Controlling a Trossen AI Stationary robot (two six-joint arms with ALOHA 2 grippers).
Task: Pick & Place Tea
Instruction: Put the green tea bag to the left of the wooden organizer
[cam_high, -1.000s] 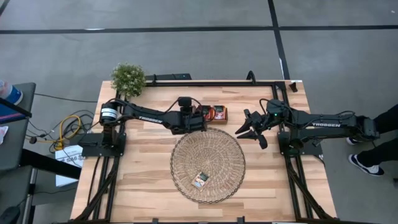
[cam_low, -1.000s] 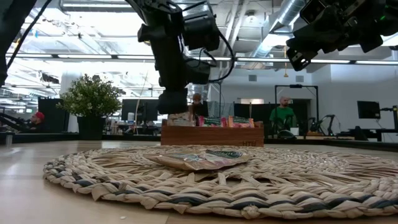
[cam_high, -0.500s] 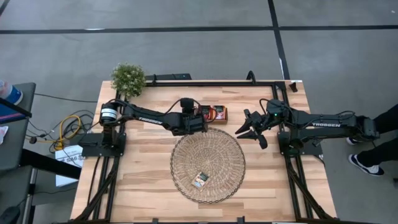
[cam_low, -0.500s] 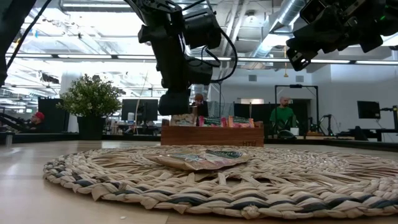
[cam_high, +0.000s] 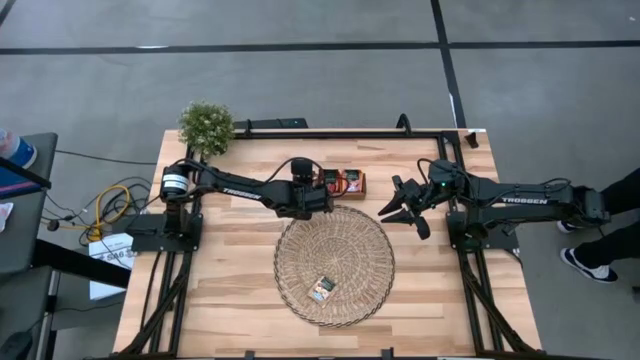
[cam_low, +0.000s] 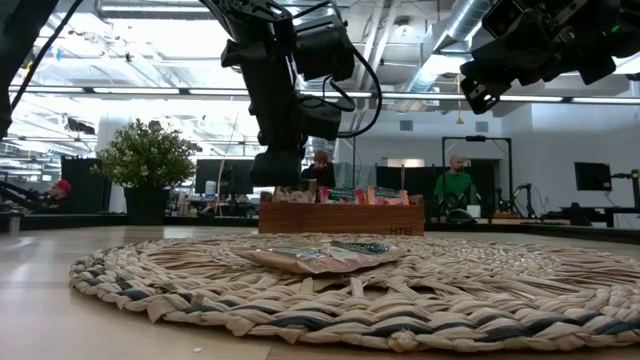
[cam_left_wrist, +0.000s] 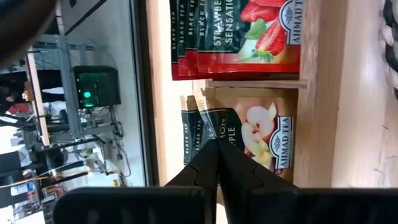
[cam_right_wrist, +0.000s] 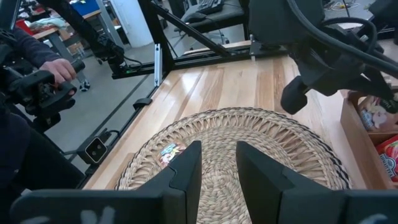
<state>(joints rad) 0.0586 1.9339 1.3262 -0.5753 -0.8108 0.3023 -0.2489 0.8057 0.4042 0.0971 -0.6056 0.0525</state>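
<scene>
An open-plan office surrounds the pale wood surface (cam_high: 230, 260), where a wicker mat (cam_high: 334, 265) carries one tea sachet (cam_high: 322, 290), the left pincer (cam_left_wrist: 217, 163) pinches together over the tray's (cam_high: 345, 182) sachets, and the right pincer (cam_right_wrist: 217, 163) hovers apart.

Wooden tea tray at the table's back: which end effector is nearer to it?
Left. The left end effector is over the wooden tea tray; the right end effector hangs off to its side.
</scene>
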